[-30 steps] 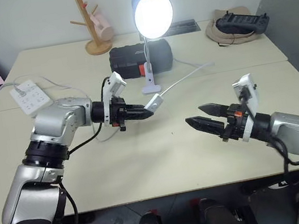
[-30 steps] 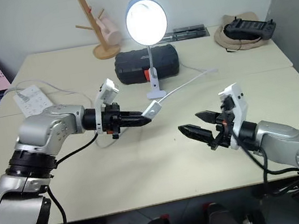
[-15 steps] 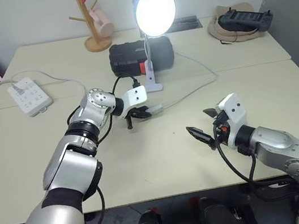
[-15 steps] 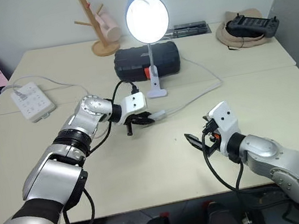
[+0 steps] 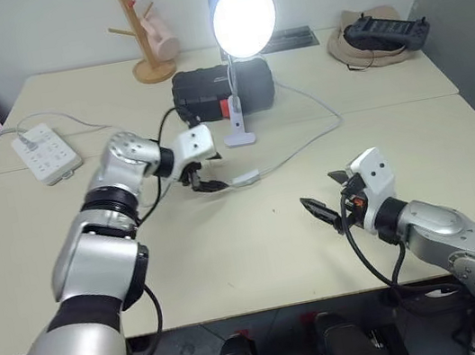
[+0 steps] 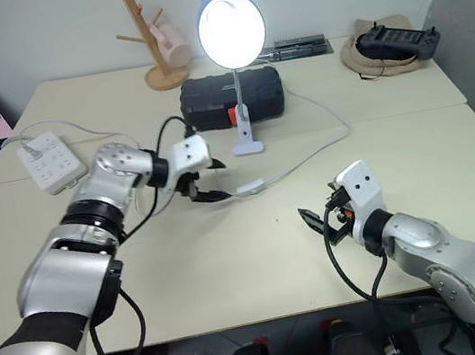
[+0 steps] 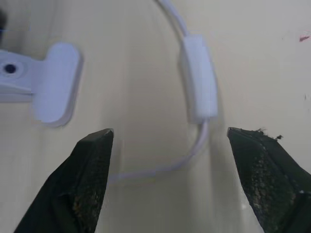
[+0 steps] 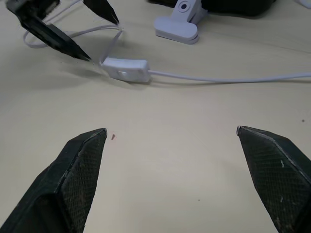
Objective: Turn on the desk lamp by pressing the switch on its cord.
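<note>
Desk lamp (image 5: 242,18): lit, as it was a second ago, its white clip base (image 5: 240,136) standing on the worktop (image 5: 233,260) just in front of a black case (image 5: 223,91). Switch (image 5: 245,177): lying flat on the worktop in front of the lamp base; a second ago it was lifted, pinched in the left end effector. Cord (image 5: 312,135): runs from the switch out to the lamp's right and curves back toward the case. Left end effector (image 5: 205,179): released, fingers spread wide, tips just beside the switch on the side away from the cord's loop, not touching it. Right end effector (image 5: 326,203): released as before, hovering over bare worktop well in front of the lamp, apart from the switch.
</note>
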Controlling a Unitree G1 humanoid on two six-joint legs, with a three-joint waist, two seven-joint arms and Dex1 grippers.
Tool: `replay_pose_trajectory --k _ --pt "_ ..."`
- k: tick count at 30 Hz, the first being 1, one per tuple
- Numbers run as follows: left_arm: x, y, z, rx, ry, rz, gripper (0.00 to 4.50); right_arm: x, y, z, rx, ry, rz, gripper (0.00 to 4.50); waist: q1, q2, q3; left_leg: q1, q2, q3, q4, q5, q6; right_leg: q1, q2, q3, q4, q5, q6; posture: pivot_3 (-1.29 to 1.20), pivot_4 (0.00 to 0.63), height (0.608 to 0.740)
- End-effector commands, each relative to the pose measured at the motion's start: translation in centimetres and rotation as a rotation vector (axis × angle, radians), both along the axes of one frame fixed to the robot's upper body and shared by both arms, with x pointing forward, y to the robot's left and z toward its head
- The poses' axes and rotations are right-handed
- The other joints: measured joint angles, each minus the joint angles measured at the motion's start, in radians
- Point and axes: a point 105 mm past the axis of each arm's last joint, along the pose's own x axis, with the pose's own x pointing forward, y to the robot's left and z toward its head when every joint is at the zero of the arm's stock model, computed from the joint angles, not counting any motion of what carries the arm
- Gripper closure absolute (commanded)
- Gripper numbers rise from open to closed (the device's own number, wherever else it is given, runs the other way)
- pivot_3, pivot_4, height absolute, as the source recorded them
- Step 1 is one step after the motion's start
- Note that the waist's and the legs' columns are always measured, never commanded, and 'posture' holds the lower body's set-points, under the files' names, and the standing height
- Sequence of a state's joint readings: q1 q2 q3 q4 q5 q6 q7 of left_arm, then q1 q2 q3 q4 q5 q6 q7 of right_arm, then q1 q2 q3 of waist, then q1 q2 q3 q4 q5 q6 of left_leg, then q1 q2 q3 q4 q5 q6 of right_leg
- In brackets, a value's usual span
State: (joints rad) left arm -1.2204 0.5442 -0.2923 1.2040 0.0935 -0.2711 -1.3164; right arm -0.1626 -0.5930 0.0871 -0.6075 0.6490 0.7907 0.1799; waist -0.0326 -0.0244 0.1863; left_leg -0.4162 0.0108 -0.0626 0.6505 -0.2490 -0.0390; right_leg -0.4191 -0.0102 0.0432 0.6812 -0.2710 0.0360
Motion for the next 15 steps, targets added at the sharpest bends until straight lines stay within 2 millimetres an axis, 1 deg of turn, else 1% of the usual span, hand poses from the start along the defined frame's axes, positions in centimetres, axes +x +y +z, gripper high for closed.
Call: replay_pose_trajectory --k 1,2,4,6,7,9,11,12,15 --pt "-0.7 1.9 4.8 -0.105 -0.070 -0.006 0.03 0.2 -0.8 1.7 -0.049 -0.061 0.037 0.00 0.000 0.000 0.000 0.000 0.000 0.000 0.000 0.000 0.000 0.000 0.000 0.000 0.000 0.000 0.000 0.00 0.150 0.740" --pt "-0.9 2.3 4.9 -0.105 -0.071 -0.007 0.03 0.3 -1.0 1.7 -0.056 -0.061 0.036 0.00 -0.001 0.000 0.000 0.000 0.000 0.000 0.000 0.000 0.000 0.000 0.000 0.000 0.000 0.000 0.000 0.00 0.150 0.740" --pt "-2.1 4.0 5.2 -0.122 -0.053 0.021 0.03 0.3 -1.4 2.0 -0.067 -0.061 0.051 0.00 -0.002 0.000 0.000 0.000 0.001 0.000 0.000 0.000 0.000 0.000 0.000 0.000 0.000 0.000 0.000 0.00 0.150 0.740" --pt "-3.1 4.9 5.4 -0.145 -0.035 0.051 0.03 0.3 -1.6 2.1 -0.079 -0.061 0.068 0.00 -0.007 0.001 0.000 0.001 0.001 0.000 -0.001 0.000 0.000 0.000 0.000 0.001 0.001 0.000 0.000 0.00 0.150 0.740" --pt "-3.4 5.0 5.4 -0.156 -0.030 0.063 0.03 0.2 -1.7 2.1 -0.084 -0.060 0.073 0.00 -0.007 0.001 0.000 0.001 0.001 0.000 -0.001 0.000 0.000 0.000 0.000 0.000 0.001 0.000 0.000 0.00 0.150 0.740" --pt "-4.1 5.8 5.2 -0.185 -0.027 0.125 0.03 0.2 -2.0 2.0 -0.123 -0.061 0.089 0.00 -0.005 0.001 0.000 0.001 0.001 -0.001 0.001 0.000 0.000 0.000 0.000 -0.001 0.001 0.000 0.000 0.00 0.150 0.740" --pt "-5.8 7.2 3.8 -0.234 -0.005 0.231 0.03 0.5 -2.8 2.2 -0.146 -0.061 0.085 0.00 -0.003 0.001 0.000 0.001 0.002 -0.003 0.003 0.000 0.000 0.001 0.000 -0.001 0.001 0.000 0.000 0.00 0.150 0.740" --pt "-6.6 7.6 3.1 -0.258 0.002 0.282 0.03 0.7 -3.1 2.4 -0.153 -0.062 0.083 0.00 -0.004 0.001 0.000 0.001 0.002 -0.003 0.004 0.000 0.000 0.003 0.000 -0.001 0.001 0.000 0.000 0.00 0.150 0.740" --pt "-8.2 7.4 1.9 -0.301 0.011 0.353 0.03 0.8 -3.5 2.3 -0.156 -0.054 0.083 0.00 -0.009 0.001 0.000 0.003 0.004 -0.002 0.004 0.000 0.000 0.005 -0.001 0.000 0.001 0.000 0.000 0.00 0.150 0.740"
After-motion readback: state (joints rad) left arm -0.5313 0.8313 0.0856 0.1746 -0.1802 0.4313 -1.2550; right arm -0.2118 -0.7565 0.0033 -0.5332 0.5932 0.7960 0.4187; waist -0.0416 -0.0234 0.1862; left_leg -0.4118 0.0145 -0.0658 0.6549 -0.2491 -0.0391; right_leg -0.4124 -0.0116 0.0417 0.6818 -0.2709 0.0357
